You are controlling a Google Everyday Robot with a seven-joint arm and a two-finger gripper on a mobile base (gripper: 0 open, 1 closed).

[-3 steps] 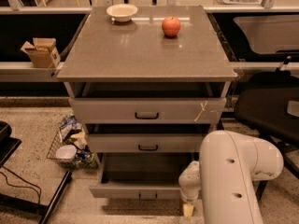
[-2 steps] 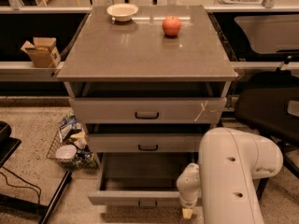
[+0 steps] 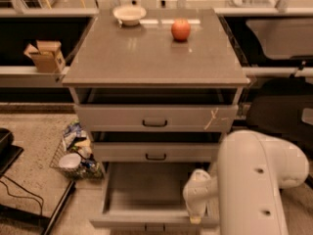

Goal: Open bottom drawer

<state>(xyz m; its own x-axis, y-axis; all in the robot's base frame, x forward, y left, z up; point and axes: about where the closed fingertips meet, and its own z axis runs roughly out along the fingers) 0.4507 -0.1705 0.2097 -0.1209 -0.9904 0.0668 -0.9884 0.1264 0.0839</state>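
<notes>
The bottom drawer point(image 3: 146, 192) of the grey three-drawer cabinet point(image 3: 156, 58) stands pulled out toward me, its grey inside showing. Its front rail runs along the lower edge of the view, with a small black handle point(image 3: 154, 227) just visible. My gripper point(image 3: 195, 218) is at the drawer's front right, low in the view, at the end of my white arm point(image 3: 254, 185). It sits at the drawer's front edge, to the right of the handle. The middle drawer point(image 3: 155, 152) and the top drawer point(image 3: 155, 118) with a pale mark are slightly ajar above.
A red apple point(image 3: 181, 29) and a white bowl point(image 3: 129, 13) sit on the cabinet top. A cardboard box point(image 3: 46, 56) is on a ledge at left. A wire basket of rubbish point(image 3: 76, 153) stands on the floor left of the cabinet. Black cables point(image 3: 19, 195) lie at lower left.
The bottom drawer has slid further out toward me. My gripper and arm have moved back with its front edge.
</notes>
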